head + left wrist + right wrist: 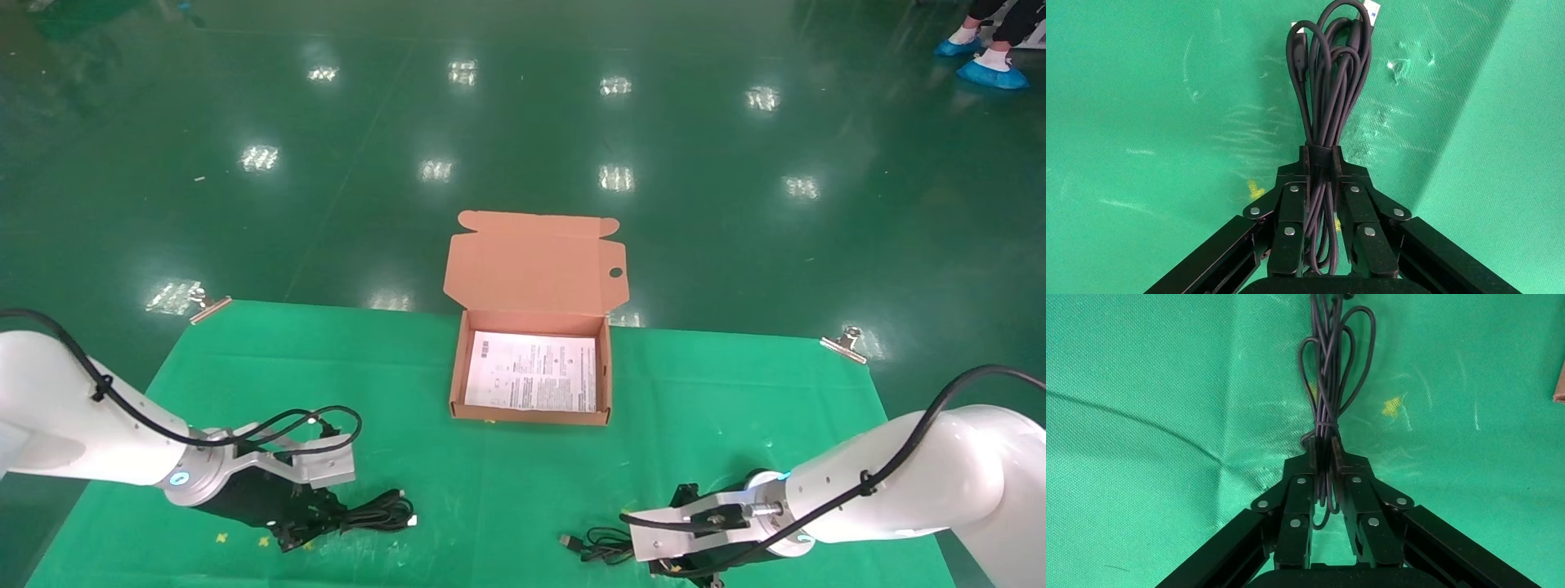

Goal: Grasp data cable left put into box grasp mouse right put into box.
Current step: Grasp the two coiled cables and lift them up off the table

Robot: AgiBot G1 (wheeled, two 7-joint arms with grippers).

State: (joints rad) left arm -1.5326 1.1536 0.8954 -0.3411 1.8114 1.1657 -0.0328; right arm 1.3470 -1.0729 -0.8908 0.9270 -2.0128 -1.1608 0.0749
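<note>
The data cable [1330,79], a black banded bundle with a silver plug, lies on the green cloth at the front left [380,514]. My left gripper [1321,153] is shut on its banded middle, low over the cloth [327,516]. My right gripper [1324,447] is shut on a tied bunch of the mouse's thin cord [1329,373] at the front right [666,569]. The cord loops and USB plug [567,540] lie beside it. The mouse's oval body is hidden. The box [531,418] stands open at the table's middle back, a white sheet [531,371] inside.
The box's lid [535,261] stands up behind it, with a round hole [615,272]. Metal clips [211,309] [846,343] pin the cloth at the far corners. Beyond the table edge is glossy green floor, and a person's blue shoe covers [989,73] show far right.
</note>
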